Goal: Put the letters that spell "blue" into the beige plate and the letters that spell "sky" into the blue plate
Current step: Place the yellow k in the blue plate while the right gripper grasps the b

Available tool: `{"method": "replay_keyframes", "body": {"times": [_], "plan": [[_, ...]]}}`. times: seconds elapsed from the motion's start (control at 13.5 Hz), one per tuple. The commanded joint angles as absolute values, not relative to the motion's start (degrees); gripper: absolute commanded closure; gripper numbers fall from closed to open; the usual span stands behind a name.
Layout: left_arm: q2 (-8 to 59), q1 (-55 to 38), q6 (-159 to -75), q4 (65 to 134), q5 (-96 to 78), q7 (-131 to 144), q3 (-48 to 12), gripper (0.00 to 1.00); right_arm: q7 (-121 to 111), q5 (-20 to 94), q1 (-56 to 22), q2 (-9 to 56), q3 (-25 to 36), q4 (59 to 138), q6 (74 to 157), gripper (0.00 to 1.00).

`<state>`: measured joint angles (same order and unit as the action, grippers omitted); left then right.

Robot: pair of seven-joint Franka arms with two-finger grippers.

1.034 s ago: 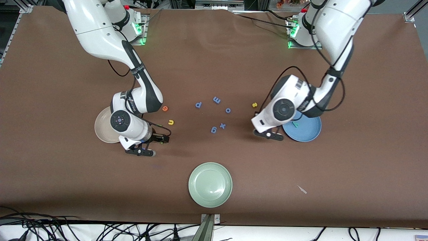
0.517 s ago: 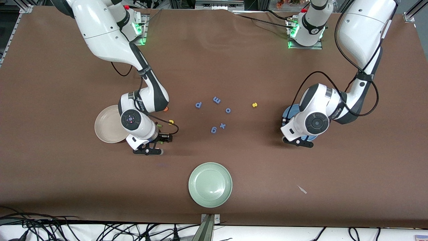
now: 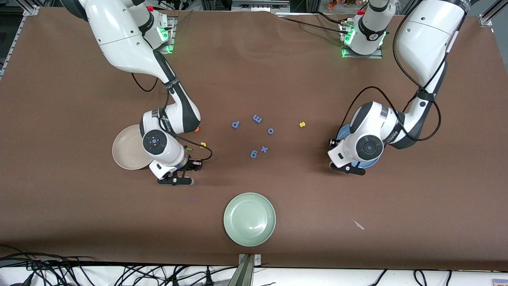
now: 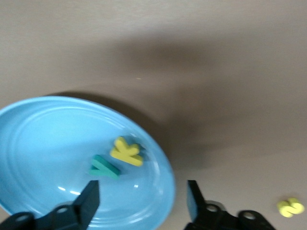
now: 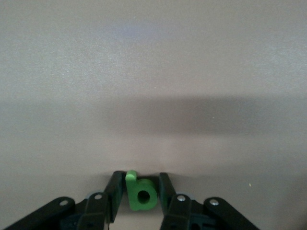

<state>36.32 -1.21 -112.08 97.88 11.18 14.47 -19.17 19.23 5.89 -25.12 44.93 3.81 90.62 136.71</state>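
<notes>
In the right wrist view the green "b" (image 5: 140, 193) lies on the brown table with my right gripper (image 5: 140, 192) closing on it, a finger at each side. From the front, this gripper (image 3: 195, 165) is low beside the beige plate (image 3: 126, 153). The thin green "l" (image 3: 189, 149), yellow "u" (image 3: 203, 144) and half-hidden orange "e" (image 3: 197, 128) lie close by. My left gripper (image 4: 142, 199) hangs open over the blue plate (image 4: 43, 143), which holds the yellow "k" (image 4: 127, 151) and teal "y" (image 4: 104, 167). The yellow "s" (image 3: 302, 124) rests on the table.
Several periwinkle-blue letters (image 3: 257, 118) are scattered mid-table between the arms. A pale green plate (image 3: 249, 219) sits nearest the front camera. A small scrap (image 3: 358, 225) lies toward the left arm's end. The left arm covers most of the blue plate (image 3: 371, 163).
The left gripper moved over the blue plate and opened, leaving the "k" in it. The right gripper shifted slightly away from the beige plate and is closing on the "b".
</notes>
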Motion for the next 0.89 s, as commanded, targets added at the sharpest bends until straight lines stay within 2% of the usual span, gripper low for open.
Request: {"method": "replay_keyframes", "body": {"times": [0.0,0.15,0.37,0.66,0.81], "plan": [[34.36,-1.32,-110.39,99.05,11.87,26.31,-25.46,0.0,18.54,5.36,-25.14,45.88,3.87,90.35,136.76,0.76],[34.72,-2.28,-110.57,99.67,11.95,34.33,-29.87,0.0,18.54,5.27,-25.14,45.79,3.87,90.26,136.23,0.84],[34.98,-5.09,-113.63,102.91,11.95,43.49,-30.67,0.0,18.28,5.36,-24.79,45.35,3.96,89.22,133.79,0.91],[34.98,-7.03,-114.43,104.94,13.01,37.3,-30.67,0.0,14.26,5.98,-23.91,41.94,4.57,87.45,126.67,0.91],[34.72,-6.42,-114.35,105.38,13.01,29.31,-30.67,0.0,8.73,6.06,-20.85,39.74,4.66,87.71,121.31,0.95]]}}
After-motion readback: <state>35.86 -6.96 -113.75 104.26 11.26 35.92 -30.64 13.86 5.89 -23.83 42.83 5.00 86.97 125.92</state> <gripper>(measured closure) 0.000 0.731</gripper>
